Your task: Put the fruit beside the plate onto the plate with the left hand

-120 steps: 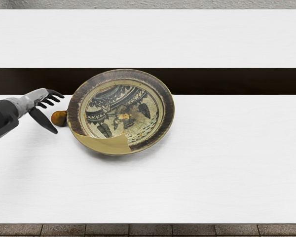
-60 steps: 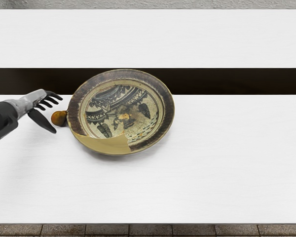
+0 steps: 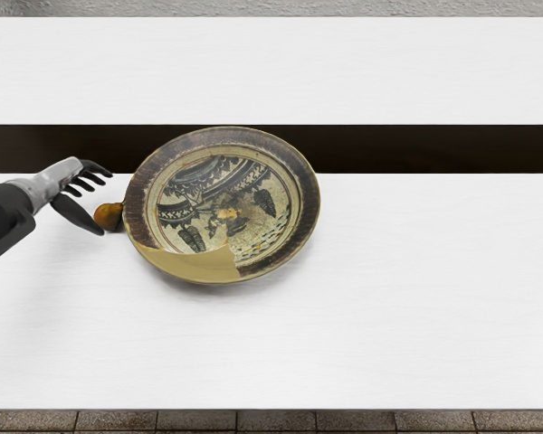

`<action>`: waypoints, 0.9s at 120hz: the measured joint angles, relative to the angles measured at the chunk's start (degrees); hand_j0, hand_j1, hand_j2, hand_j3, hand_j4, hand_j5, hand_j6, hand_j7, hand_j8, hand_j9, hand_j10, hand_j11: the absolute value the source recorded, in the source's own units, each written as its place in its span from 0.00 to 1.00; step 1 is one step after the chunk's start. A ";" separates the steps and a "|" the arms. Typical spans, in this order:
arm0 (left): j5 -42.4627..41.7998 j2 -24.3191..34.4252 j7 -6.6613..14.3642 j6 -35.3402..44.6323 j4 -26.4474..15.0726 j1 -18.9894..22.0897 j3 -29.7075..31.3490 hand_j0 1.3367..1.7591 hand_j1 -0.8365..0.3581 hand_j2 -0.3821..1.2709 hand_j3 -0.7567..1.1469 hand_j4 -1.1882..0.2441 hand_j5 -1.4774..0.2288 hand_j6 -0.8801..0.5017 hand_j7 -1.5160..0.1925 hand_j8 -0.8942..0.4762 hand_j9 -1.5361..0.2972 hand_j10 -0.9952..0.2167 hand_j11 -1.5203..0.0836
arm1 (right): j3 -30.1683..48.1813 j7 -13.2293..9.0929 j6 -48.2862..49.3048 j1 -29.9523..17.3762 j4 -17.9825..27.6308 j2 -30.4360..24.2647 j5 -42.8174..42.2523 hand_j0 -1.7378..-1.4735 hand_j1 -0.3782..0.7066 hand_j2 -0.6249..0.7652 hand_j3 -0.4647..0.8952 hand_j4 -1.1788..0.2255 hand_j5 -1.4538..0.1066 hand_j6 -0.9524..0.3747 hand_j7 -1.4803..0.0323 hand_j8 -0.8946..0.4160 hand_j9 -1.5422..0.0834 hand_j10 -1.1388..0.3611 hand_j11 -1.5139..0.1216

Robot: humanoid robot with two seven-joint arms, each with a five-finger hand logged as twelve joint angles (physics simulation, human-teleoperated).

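Note:
A small orange-brown fruit (image 3: 109,215) lies on the white table just left of the plate, touching or nearly touching its rim. The plate (image 3: 299,181) is round, with a dark brown rim and a painted dark pattern inside. My left hand (image 3: 83,194) comes in from the left edge and hovers just left of the fruit. Its black fingers (image 3: 92,174) are spread toward the plate, and the thumb (image 3: 76,215) points down to the right, partly in front of the fruit. The hand holds nothing.
The white table (image 3: 389,298) stretches wide to the right and front of the plate. A dark gap (image 3: 434,149) runs behind the plate, with a second white surface (image 3: 271,68) beyond it.
The left hand has lifted slightly and pulled a little to the left. The fruit and plate have not moved.

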 joint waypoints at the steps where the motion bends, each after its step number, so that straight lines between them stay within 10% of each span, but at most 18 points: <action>1: 0.00 -0.04 0.00 0.05 0.00 0.00 0.07 0.76 0.66 0.27 0.40 0.60 0.61 0.39 0.64 0.41 0.60 0.55 0.68 | 0.00 0.00 0.00 0.00 0.00 0.00 0.00 0.30 0.03 0.45 0.34 0.84 0.93 0.72 0.98 0.68 0.95 0.76 0.93; 108: -0.04 -1.76 0.08 1.18 1.51 -0.08 1.80 0.76 0.59 0.28 0.40 0.55 0.56 0.35 0.58 0.36 0.55 0.49 0.62 | 0.00 0.00 0.00 0.00 -0.01 0.00 0.00 0.30 0.03 0.45 0.34 0.84 0.93 0.72 0.98 0.68 0.95 0.76 0.93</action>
